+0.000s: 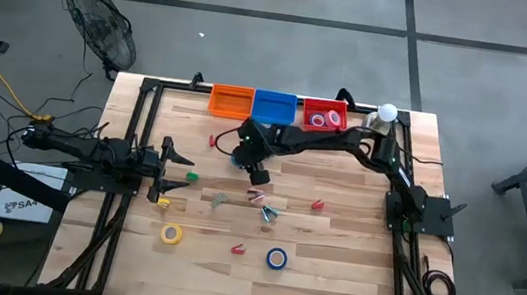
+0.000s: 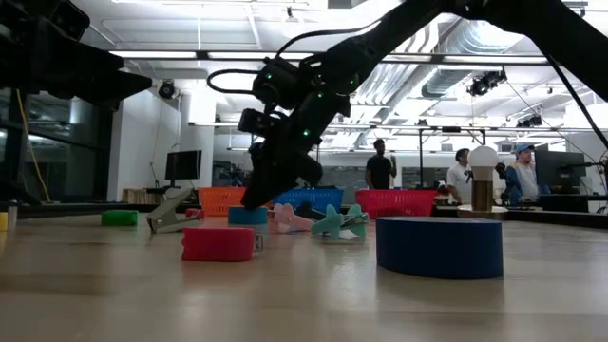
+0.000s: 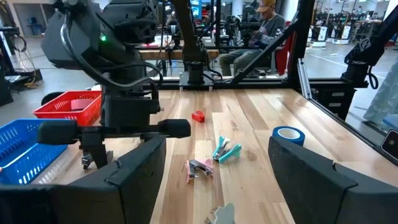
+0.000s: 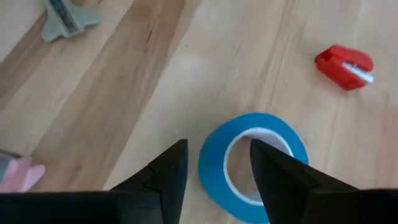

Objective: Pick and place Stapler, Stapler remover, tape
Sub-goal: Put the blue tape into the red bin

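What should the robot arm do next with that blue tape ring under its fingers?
Probably close and lift. The right gripper stands open right over the blue tape roll, with one finger over the ring's hole and the other outside its wall. The roll lies flat on the table, not yet held. The left gripper waits, open.

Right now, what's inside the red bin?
The red bin holds two tape rings, one blue-purple and one pink, seen in the high view. The left wrist view shows something pink inside. Its wall hides the floor from the side, so anything else there cannot be seen.
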